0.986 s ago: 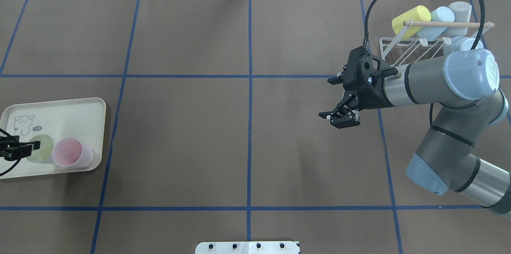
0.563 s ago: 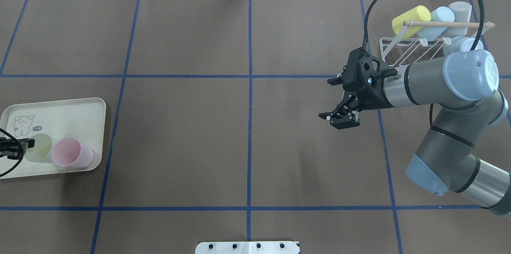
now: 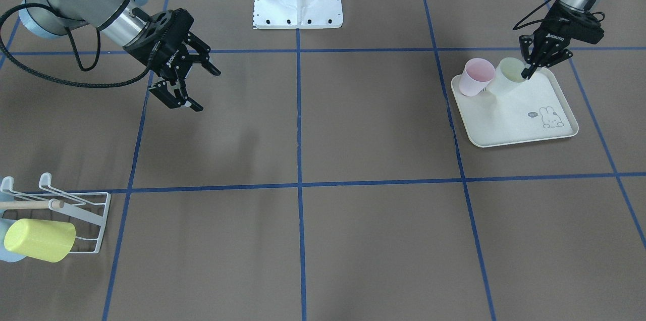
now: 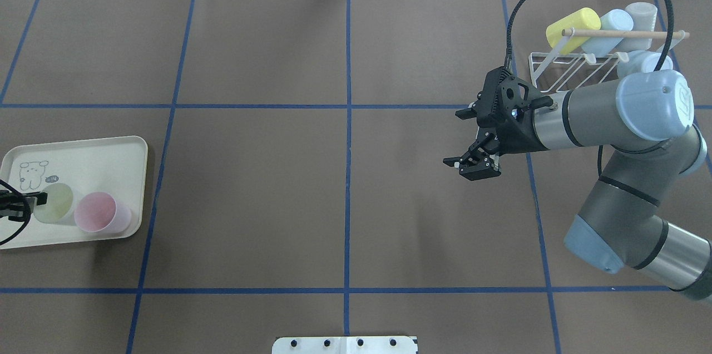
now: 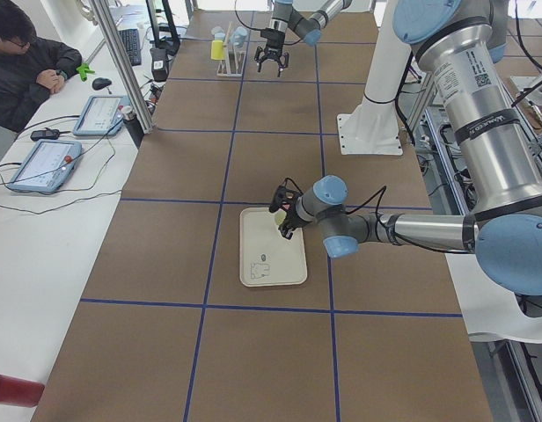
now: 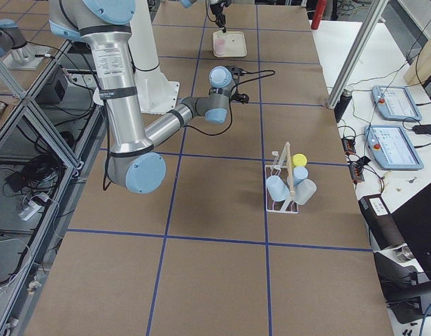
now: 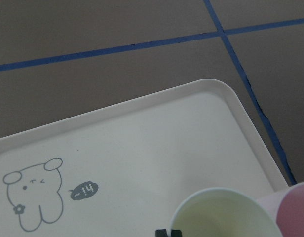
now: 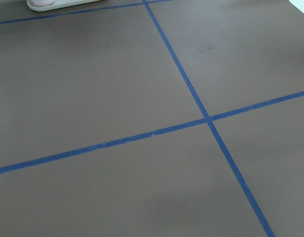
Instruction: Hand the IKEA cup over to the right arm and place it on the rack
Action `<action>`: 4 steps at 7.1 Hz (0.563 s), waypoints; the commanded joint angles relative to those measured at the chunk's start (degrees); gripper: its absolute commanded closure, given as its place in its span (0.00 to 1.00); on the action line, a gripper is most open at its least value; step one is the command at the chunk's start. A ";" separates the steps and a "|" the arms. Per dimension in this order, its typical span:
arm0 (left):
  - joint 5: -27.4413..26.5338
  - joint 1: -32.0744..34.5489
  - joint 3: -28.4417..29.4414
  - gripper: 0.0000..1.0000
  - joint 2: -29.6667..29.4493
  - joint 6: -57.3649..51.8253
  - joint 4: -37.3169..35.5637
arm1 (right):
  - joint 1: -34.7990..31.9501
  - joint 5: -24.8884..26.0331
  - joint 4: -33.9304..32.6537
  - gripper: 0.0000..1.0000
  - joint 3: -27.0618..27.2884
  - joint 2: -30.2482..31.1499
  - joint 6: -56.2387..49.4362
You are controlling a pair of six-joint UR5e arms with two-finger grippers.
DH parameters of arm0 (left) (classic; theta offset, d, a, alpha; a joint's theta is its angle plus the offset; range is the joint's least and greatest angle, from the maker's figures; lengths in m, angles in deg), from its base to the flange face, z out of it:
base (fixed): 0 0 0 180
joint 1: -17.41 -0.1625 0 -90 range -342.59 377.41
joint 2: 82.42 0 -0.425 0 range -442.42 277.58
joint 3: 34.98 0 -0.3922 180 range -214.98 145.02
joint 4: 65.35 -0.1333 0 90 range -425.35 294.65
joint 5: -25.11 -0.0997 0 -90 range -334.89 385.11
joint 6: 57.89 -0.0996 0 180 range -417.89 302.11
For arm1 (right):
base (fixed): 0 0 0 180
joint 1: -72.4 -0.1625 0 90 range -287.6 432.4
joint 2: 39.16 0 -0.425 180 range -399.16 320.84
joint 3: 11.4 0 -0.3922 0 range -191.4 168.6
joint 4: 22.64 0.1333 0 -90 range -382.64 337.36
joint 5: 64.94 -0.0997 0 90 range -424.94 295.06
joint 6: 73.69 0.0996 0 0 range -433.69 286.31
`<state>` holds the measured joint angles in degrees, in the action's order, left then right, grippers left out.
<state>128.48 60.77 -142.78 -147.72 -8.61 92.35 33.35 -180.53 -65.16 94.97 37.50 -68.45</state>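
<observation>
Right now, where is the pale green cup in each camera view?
Front-facing: green cup upper right, beside the pink cup.
Overhead: cup far left, on the rabbit tray.
Exterior left: cup centre, at the tray's top edge.
Exterior right: too small to tell.
Left wrist: cup bottom right.
Right wrist: not in it.
Shared landmark: the rabbit tray.

Table cover (image 4: 250, 203): matt brown paper; blue tape (image 4: 347, 176) lines. Tray (image 4: 94, 167): smooth cream plastic. Green cup (image 4: 54, 203), pink cup (image 4: 99, 212): matt plastic. Rack (image 4: 562, 73): white wire; rod (image 4: 623, 34): bare wood.

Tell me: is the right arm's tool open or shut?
Open: the right tool has its fingers spread wide, with nothing between them.
</observation>
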 commanded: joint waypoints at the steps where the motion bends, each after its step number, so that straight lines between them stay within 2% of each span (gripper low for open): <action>1: 12.04 14.58 -2.75 1.00 -0.78 -6.38 -0.54 | 2.82 0.27 0.07 0.01 -1.16 -2.72 0.04; 2: 15.16 15.87 -6.08 1.00 -1.05 -3.86 -0.81 | 4.40 0.54 0.07 0.01 -1.43 -3.61 0.56; 4: 15.89 14.92 -9.88 1.00 -10.66 22.39 -0.29 | 7.13 2.46 3.82 0.01 -1.52 -4.23 1.26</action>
<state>143.31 75.83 -150.38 -152.66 -1.09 91.82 38.60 -179.33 -63.98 93.63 33.86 -67.72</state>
